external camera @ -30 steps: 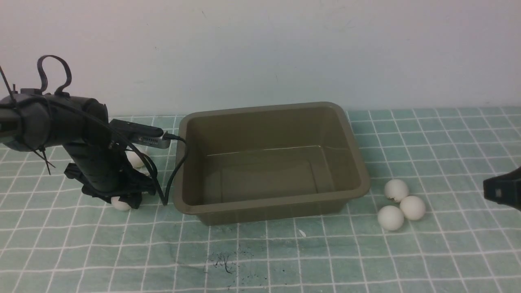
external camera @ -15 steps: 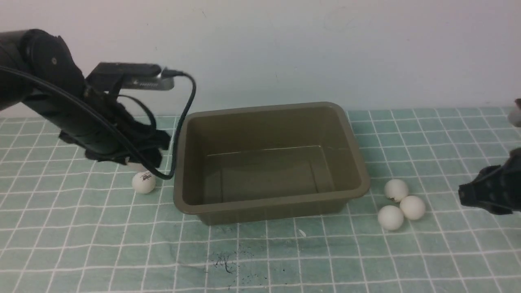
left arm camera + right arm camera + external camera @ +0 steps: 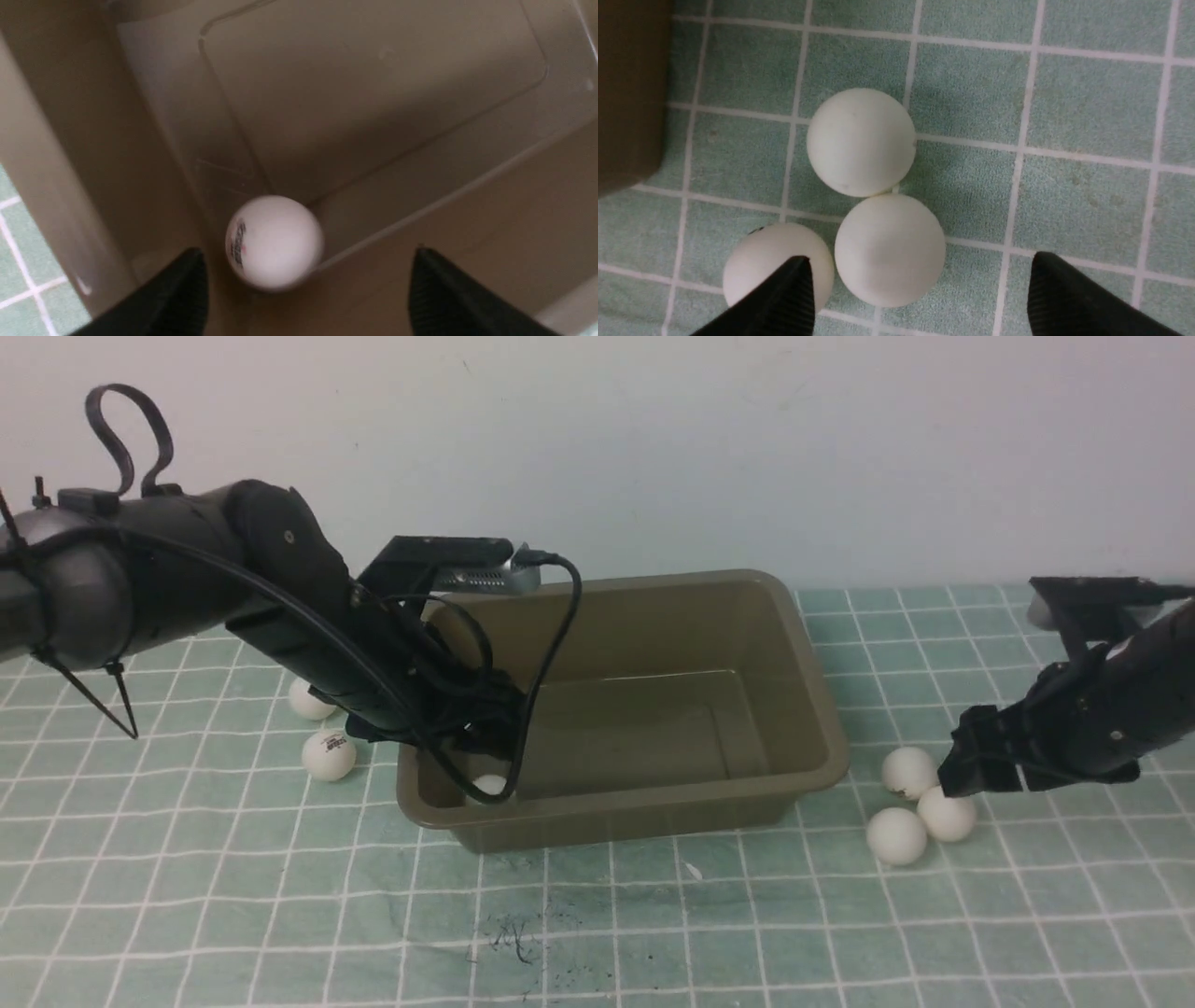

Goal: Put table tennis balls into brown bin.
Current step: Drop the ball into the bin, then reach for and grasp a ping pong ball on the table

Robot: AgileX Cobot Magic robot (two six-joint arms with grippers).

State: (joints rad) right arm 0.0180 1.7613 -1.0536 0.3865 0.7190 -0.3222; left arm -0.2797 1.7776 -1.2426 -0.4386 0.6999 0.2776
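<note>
Checked cloth, brown bin, table tennis balls

A white ball shows inside the brown bin — near-left corner.

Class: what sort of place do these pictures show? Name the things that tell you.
Probably a robotics lab bench: a black left arm and right arm over a checked cloth, a bare wall, and balls staged beside a bin.

L arm over bin left, right half free
</note>
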